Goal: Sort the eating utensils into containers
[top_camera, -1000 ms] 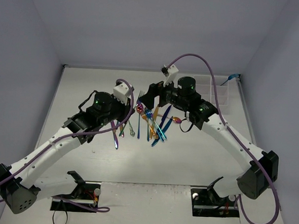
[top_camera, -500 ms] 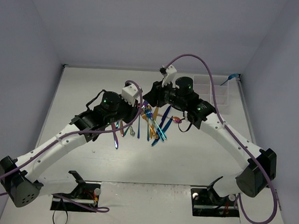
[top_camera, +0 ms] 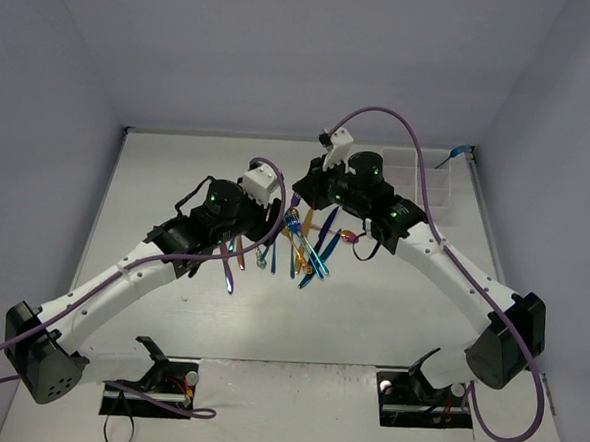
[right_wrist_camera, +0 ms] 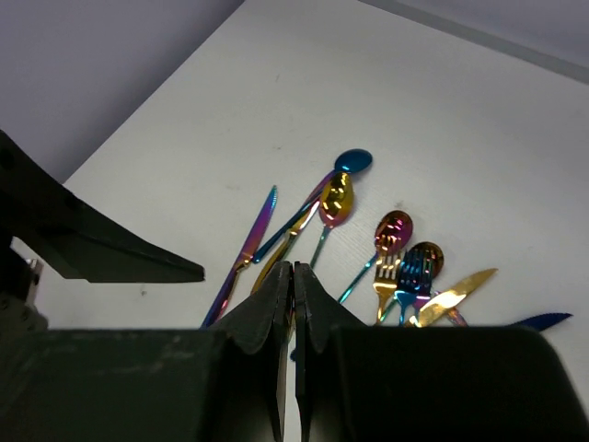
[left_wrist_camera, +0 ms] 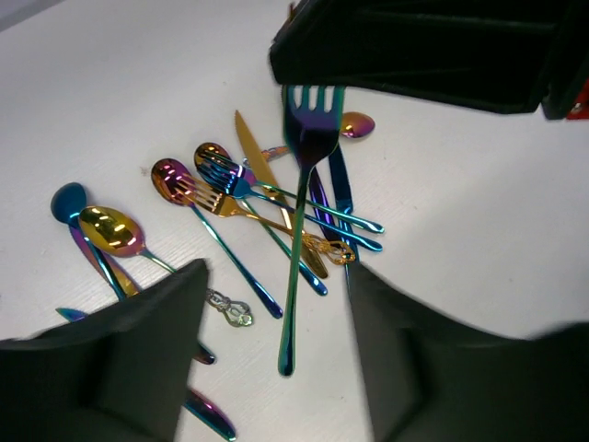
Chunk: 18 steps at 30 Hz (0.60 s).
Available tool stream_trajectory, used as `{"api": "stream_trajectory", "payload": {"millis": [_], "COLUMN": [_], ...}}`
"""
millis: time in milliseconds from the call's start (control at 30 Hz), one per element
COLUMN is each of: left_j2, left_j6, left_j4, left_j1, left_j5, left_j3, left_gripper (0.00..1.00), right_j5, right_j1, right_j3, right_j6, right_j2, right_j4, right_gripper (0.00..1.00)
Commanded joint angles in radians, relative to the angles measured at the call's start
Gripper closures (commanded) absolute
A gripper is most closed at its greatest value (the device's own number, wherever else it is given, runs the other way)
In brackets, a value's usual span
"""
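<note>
Fork [left_wrist_camera: 298, 249] clamped in right gripper [right_wrist_camera: 293, 273]
It hangs over the pile [left_wrist_camera: 241, 190] at the worktop's [left_wrist_camera: 460, 230] middle; left gripper [left_wrist_camera: 276, 271] half open just beside it.

The left arm [top_camera: 121, 276] and right arm [top_camera: 452, 271] stretch forward and inward, wrists nearly meeting above mid-table. The left gripper [left_wrist_camera: 274, 276] is angled forward and inward with fingers half open. The right gripper [right_wrist_camera: 293, 269] has its fingers pressed together, apparently pinching a fork [left_wrist_camera: 308, 175] by its head
</note>
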State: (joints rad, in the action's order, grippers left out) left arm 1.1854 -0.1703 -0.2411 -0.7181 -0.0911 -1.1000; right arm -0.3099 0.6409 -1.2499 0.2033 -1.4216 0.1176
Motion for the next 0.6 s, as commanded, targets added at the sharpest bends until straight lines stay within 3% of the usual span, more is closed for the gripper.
{"api": "stream_trajectory", "payload": {"millis": [0, 133, 333, 433, 567], "left_j2": [-0.020, -0.029, -0.044, -0.065, -0.110], "left_j6": [-0.026, -0.057, -0.181, -0.259, -0.345], "left_j4": [0.086, 0.075, -0.038, -0.105, -0.149], "left_j1": [-0.002, -0.001, 0.065, 0.127, 0.199], "left_j5": [0.095, 0.195, 0.369, 0.369, 0.357], "left_j3": [-0.033, -0.011, 0.030, 0.071, 0.147], "left_gripper": [0.32, 0.18, 0.16, 0.14, 0.10], "right_j5": [0.079, 0.116, 0.232, 0.259, 0.279], "right_j1": [-0.062, -0.143, -0.374, -0.532, -0.651], "right_j3": [-0.019, -0.045, -0.142, -0.208, -0.328], "right_j6": [-0.056, -0.086, -0.194, -0.228, -0.253], "right_j2": [0.025, 0.034, 0.020, -0.025, -0.093], "right_j4": [0.058, 0.052, 0.048, 0.050, 0.053], "right_gripper": [1.00, 1.00, 1.00, 1.00, 1.00]}}
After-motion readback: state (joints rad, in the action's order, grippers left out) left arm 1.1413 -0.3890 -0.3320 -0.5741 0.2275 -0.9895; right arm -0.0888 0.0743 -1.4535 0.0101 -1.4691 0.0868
